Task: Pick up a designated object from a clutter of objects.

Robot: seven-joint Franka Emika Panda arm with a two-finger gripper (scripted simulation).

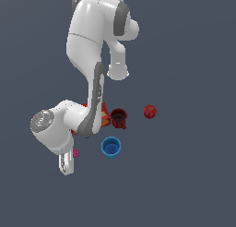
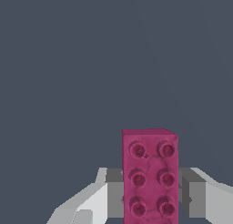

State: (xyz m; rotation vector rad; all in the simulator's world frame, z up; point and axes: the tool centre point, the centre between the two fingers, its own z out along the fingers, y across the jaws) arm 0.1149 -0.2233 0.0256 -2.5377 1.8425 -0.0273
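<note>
A flat, plain slate-grey tabletop (image 1: 193, 175) fills the whole scene, with no walls or edges in sight. A white robot arm (image 1: 87, 60) reaches down over it.

Taking the blue cup (image 1: 111, 146) as the landmark: it stands upright with its mouth open, and only its blue inside shows. Just beyond it stands a dark-red mug (image 1: 119, 118), also upright, its inside dark. Further toward the exterior view's right of the mug, apart from it, lies a red ball-like fruit (image 1: 150, 111). Beside the mug, on the exterior view's left, a red cracker box (image 1: 104, 114) is mostly hidden behind the arm.

Toward the exterior view's left of the blue cup, near it, sits the tiny magenta-pink brick (image 1: 76, 152), right against the robot's hand. In the wrist view the pink brick (image 2: 149, 175) stands between the two grey fingers (image 2: 116, 193) of the gripper (image 2: 150, 193), studs facing the camera. The jaws sit close on both of its long sides, but whether they actually press it I cannot tell.
</note>
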